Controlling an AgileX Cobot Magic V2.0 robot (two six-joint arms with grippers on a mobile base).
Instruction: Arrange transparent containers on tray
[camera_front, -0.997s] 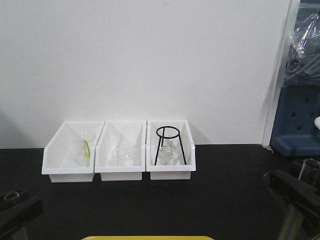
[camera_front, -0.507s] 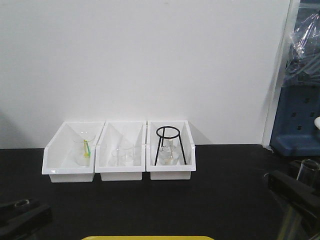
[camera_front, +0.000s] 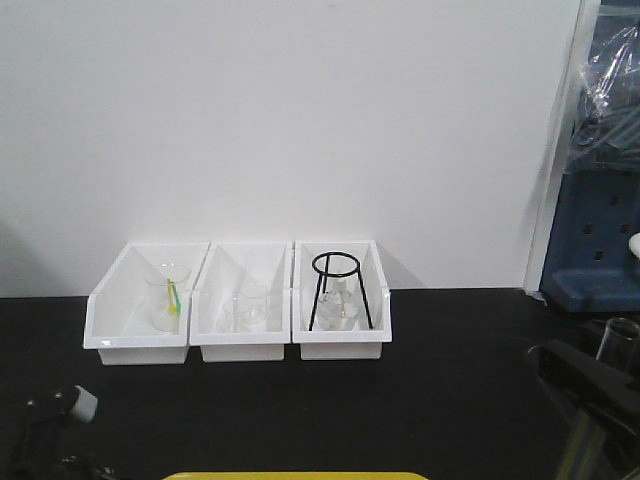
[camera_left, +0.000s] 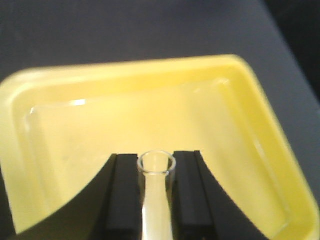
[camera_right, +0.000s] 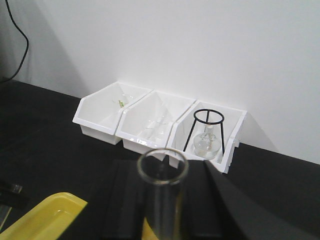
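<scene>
While 2 clear test tubes are out on the scene, each sits in its own tool. Seen from the left wrist, the left tool (camera_left: 156, 159) has its 2 black fingers (camera_left: 125, 195) pressed against either side of the left tube (camera_left: 156, 210), clamping it with the open round mouth pointing away from the camera. Behind that mouth lies the 1 yellow tray (camera_left: 45, 95), flat on the dark counter (camera_left: 150, 25), its raised rim and rounded corners in full view. Whether the tube touches the tray cannot be told.

The right tool (camera_right: 162, 167) is closed the same way, 1 dark finger on each side of the right tube (camera_right: 162, 210). In the front view this tube stands upright at the right edge, well apart from the tray, of which only a strip of rim shows at the bottom centre.

At the back of the counter, 3 white bins (camera_front: 240, 352) stand side by side against the white wall. The left one holds 1 glass vessel with a yellow-green piece in it. The middle one holds clear glassware that is too faint to count. The right one holds 1 black tripod stand (camera_front: 338, 290) over 1 round glass flask (camera_right: 205, 142).
</scene>
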